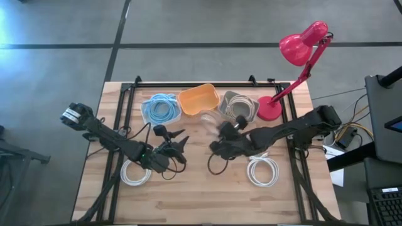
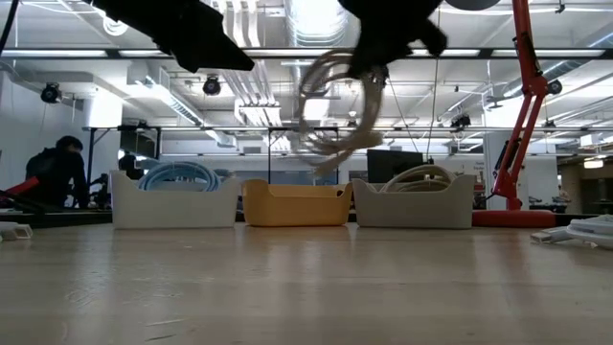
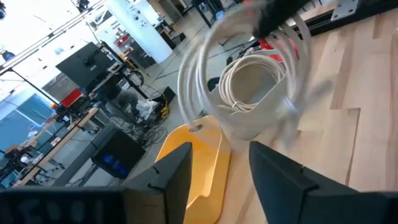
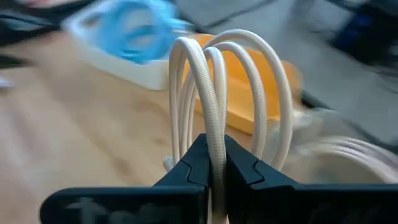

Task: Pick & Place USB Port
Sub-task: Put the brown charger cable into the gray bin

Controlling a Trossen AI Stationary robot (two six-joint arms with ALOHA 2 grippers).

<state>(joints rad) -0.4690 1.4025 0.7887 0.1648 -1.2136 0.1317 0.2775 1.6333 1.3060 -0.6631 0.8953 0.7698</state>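
Note:
A cream coiled cable (image 4: 214, 81) is held in my right gripper (image 4: 214, 149), lifted above the table middle (image 1: 213, 120) just in front of the orange bin (image 1: 198, 99). In the low view the coil (image 2: 330, 101) hangs in the air under the gripper (image 2: 383, 38). At the far edge stand a white bin with a blue cable (image 1: 160, 108), the orange bin, and a grey bin with a beige cable (image 1: 239, 107). My left gripper (image 1: 182, 145) hovers open over the table, left of the coil, touching nothing; its wrist view shows the coil (image 3: 199, 68) ahead. My right gripper pinches several loops of the cream cable (image 4: 216, 134) between its two shut fingers. The loops stand up out of the fingers in the wrist view. The coil is lifted clear of the table, over the space in front of the bins.
Two white coiled cables lie on the table, one near the left arm (image 1: 135, 172) and one near the right arm (image 1: 262, 171). A pink desk lamp (image 1: 301, 44) stands at the far right corner.

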